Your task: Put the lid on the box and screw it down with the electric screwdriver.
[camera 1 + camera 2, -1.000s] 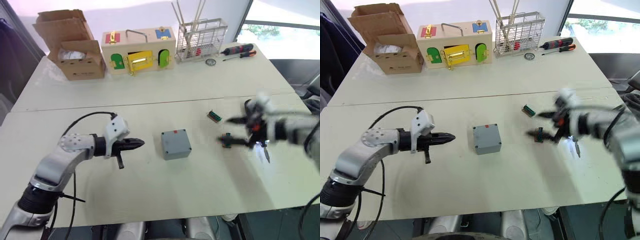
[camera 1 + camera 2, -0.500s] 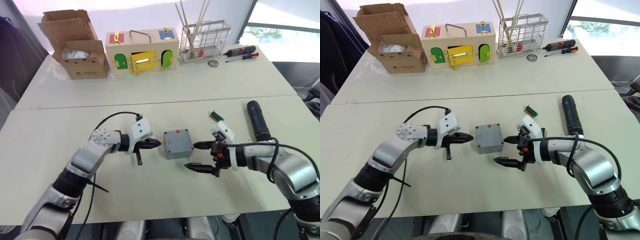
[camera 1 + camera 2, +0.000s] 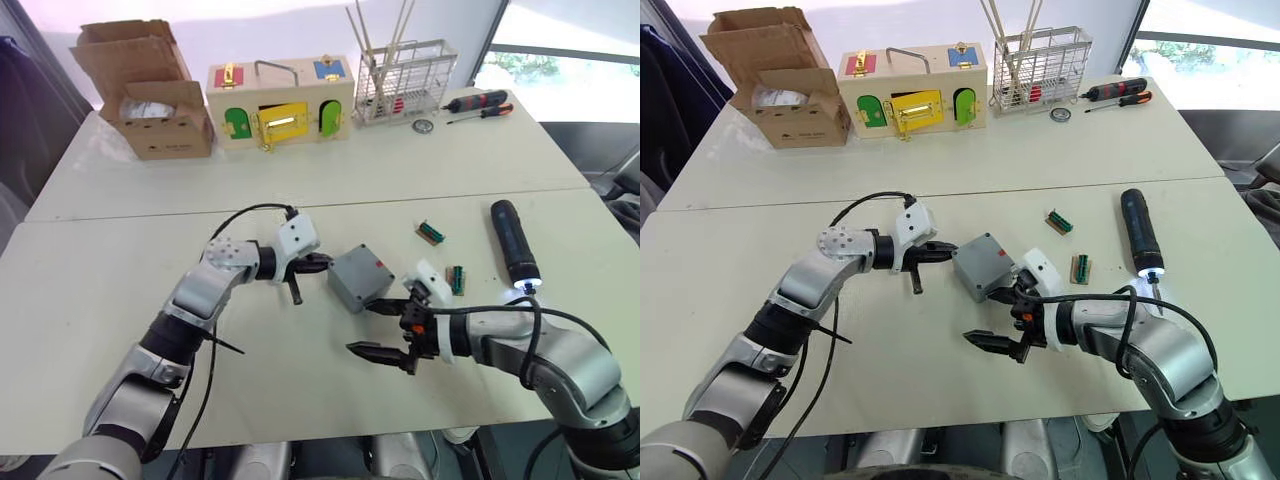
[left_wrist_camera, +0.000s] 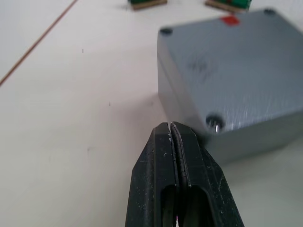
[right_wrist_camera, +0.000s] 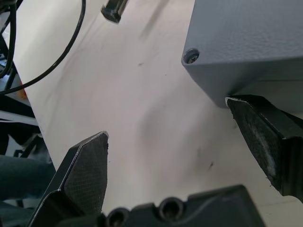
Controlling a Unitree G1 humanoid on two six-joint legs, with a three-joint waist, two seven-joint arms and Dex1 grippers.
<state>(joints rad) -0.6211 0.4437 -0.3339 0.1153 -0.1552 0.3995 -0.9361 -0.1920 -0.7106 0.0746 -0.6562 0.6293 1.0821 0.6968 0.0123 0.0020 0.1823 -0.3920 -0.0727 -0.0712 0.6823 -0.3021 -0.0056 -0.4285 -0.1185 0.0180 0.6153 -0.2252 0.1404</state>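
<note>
Nearest the robot, the right gripper (image 3: 385,328) hangs low over the table (image 3: 120,290) with its two black fingers spread wide, holding nothing. Its upper fingertip (image 5: 265,142) sits just under one bottom corner of the box (image 3: 360,277), touching it or nearly so; the other finger reaches out over bare table.

The box, grey with a red mark, sits between the two grippers, turned at an angle. The lid (image 4: 236,71) already lies on top of it, with a screw hole at each visible corner.

On the box's other side, the left gripper (image 3: 318,264) points its tip at the box wall, just beside it. Its fingers are pressed together, gripping nothing.

Beyond the right gripper, well apart from the box, the screwdriver (image 3: 513,243) lies flat on the table with its tip lit.

The box looks rigid, light and smooth-sided, so it would likely slide under a push. Holding it by two opposite walls seems best. The screwdriver looks heavier, and its thick middle is the place to grip.
</note>
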